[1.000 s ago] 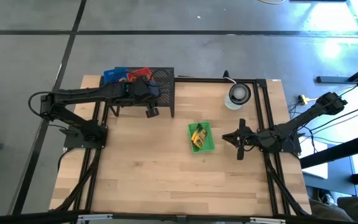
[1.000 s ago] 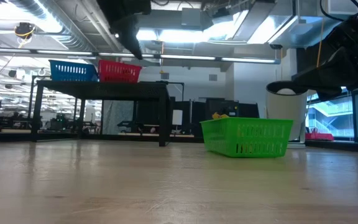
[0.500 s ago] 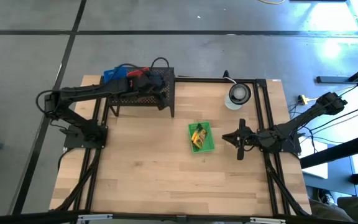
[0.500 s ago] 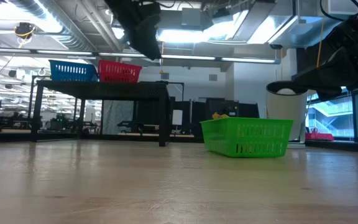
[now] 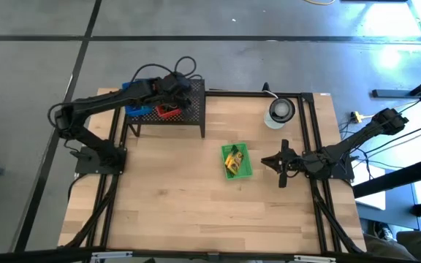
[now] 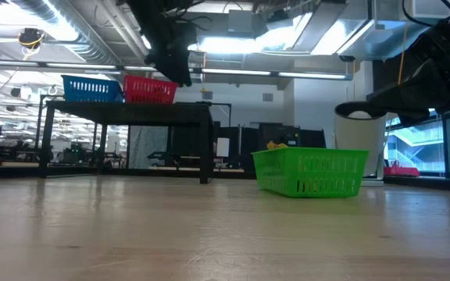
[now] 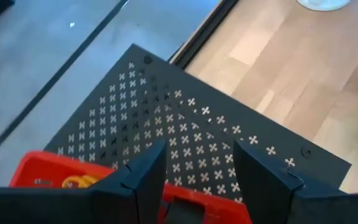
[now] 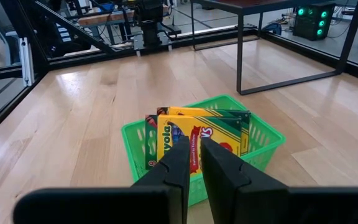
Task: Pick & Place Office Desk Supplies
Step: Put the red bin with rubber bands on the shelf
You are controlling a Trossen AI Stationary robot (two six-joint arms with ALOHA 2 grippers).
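Crayon boxes (image 8: 194,134) lie in the green basket (image 5: 237,161) mid-table. Left claw (image 7: 194,171), released and empty, hovers over the red basket (image 5: 168,111) on the far-left black rack (image 5: 188,109). Right claw (image 8: 191,163), clenched on nothing, waits just right of the green basket.

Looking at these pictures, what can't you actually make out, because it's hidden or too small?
- Red basket: its contents; high view, left gripper covers it; left wrist view shows only a corner.
- Blue basket: its contents; low view looks level at its wall; high view, the arm crosses it.
- Crayon boxes in the green basket: lower halves; right wrist view, right gripper and basket wall hide them.
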